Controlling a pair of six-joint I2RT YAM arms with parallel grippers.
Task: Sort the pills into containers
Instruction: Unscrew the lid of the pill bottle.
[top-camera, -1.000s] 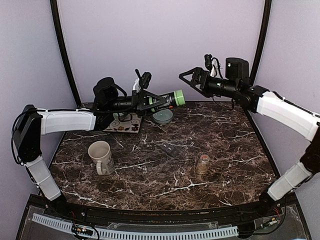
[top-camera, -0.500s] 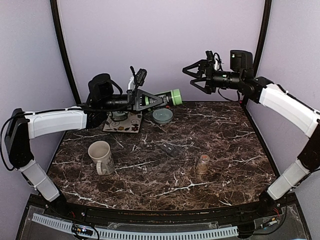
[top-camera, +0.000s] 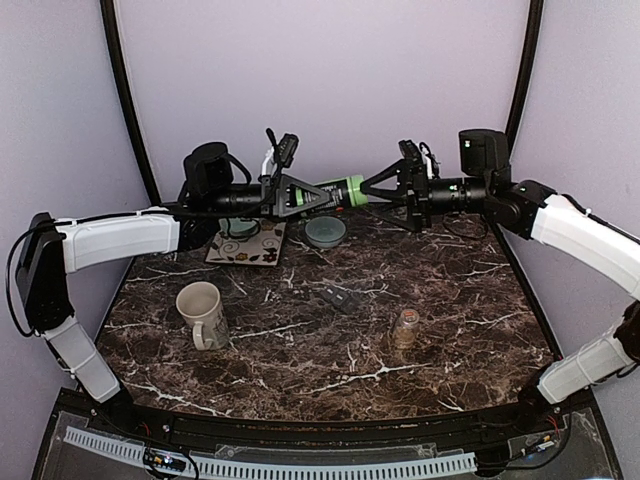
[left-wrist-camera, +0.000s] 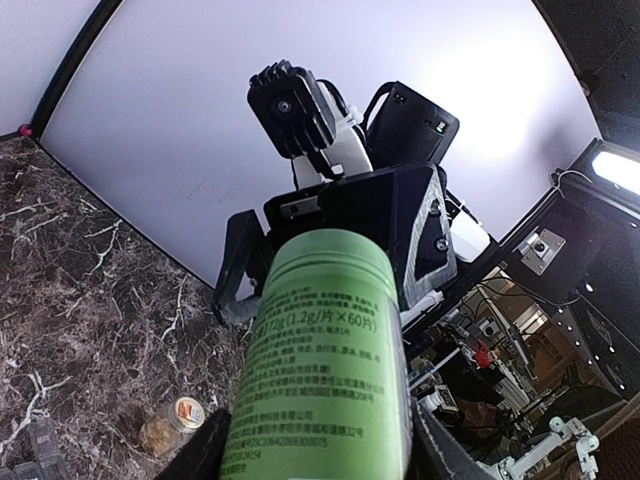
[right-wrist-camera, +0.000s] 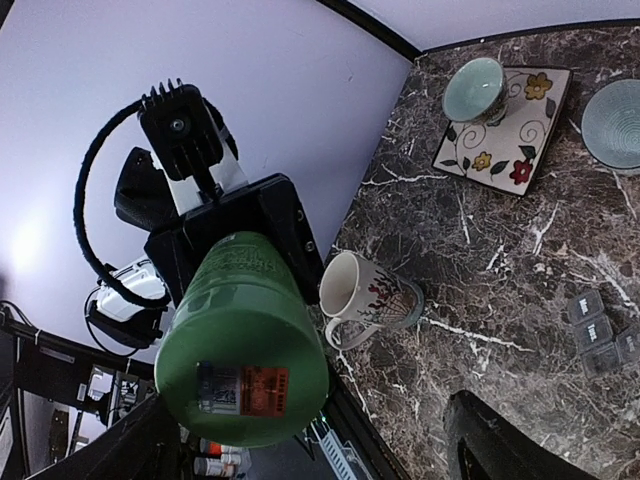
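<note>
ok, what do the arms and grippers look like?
The left arm and right arm: white shells on long links, black joints and housings. The left gripper and right gripper: black triangular frames, two fingers each, black wrist camera. Black cable loops by the left shoulder.

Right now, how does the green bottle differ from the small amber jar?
The green bottle is held aloft, lying sideways in the left pincer; the amber jar stands upright on the table, untouched. The green bottle is bigger and opaque; the amber jar is small and see-through. Both are round, lidded containers.
</note>
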